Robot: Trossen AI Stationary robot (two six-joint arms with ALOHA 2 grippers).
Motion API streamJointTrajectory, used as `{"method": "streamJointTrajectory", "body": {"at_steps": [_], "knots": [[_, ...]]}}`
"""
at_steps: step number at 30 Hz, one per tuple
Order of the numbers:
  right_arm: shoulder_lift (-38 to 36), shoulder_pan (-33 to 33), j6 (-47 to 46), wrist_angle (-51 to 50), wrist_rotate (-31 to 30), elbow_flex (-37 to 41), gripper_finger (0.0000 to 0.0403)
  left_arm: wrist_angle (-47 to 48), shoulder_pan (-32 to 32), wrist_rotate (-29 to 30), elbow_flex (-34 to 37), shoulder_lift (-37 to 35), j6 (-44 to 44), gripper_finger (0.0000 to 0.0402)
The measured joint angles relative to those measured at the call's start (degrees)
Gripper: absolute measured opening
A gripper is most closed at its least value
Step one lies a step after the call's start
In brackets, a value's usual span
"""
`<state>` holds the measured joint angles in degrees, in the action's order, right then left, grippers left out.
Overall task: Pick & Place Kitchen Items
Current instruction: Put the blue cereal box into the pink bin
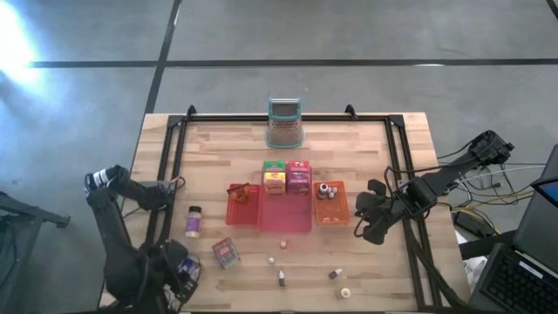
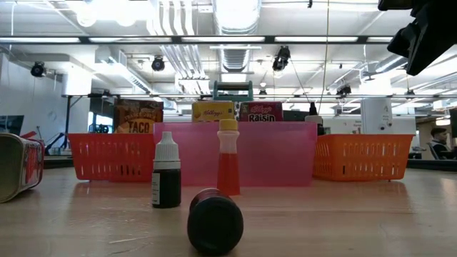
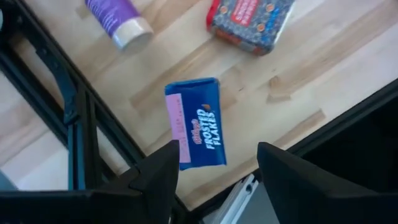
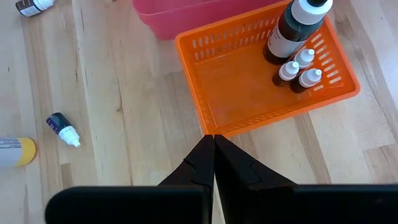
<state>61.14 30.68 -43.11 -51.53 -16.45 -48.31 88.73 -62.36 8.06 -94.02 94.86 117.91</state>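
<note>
My left gripper [image 3: 217,171] is open and hovers over the table's near left corner [image 1: 180,272]. Its fingers stand either side of a blue Frosted Flakes box [image 3: 194,122], which lies flat on the wood, and they do not touch it. Beyond that box lie a purple jar [image 3: 118,15] on its side and a red-and-blue box [image 3: 249,18]. My right gripper [image 4: 213,142] is shut and empty. It hangs above the wood just off the right edge of the orange tray [image 4: 205,68] [image 1: 364,225]. That tray holds a few small capped bottles [image 4: 292,31].
A pink tray [image 1: 285,218] holds green, red, yellow and pink boxes [image 1: 287,174]. A red tray [image 1: 242,202] sits on its left. The teal-rimmed mesh holder [image 1: 284,124] stands at the far edge. Small bottles [image 1: 282,278] [image 1: 335,274] [image 1: 345,292] are scattered near the front, and a black frame [image 1: 174,157] borders the table.
</note>
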Motion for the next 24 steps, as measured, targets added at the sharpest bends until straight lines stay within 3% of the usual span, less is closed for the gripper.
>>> {"method": "streamJointTrajectory", "body": {"at_steps": [9,24], "knots": [[0.0,-2.6,-1.7,-0.2,-1.4,0.0,0.0008,1.3,-2.3,2.3,-3.3,5.0,2.2,0.0222],[0.0,-12.7,-0.1,0.0,-4.7,0.0,0.0008,1.3,-1.7,2.3,-2.8,4.0,-1.5,0.0222]]}}
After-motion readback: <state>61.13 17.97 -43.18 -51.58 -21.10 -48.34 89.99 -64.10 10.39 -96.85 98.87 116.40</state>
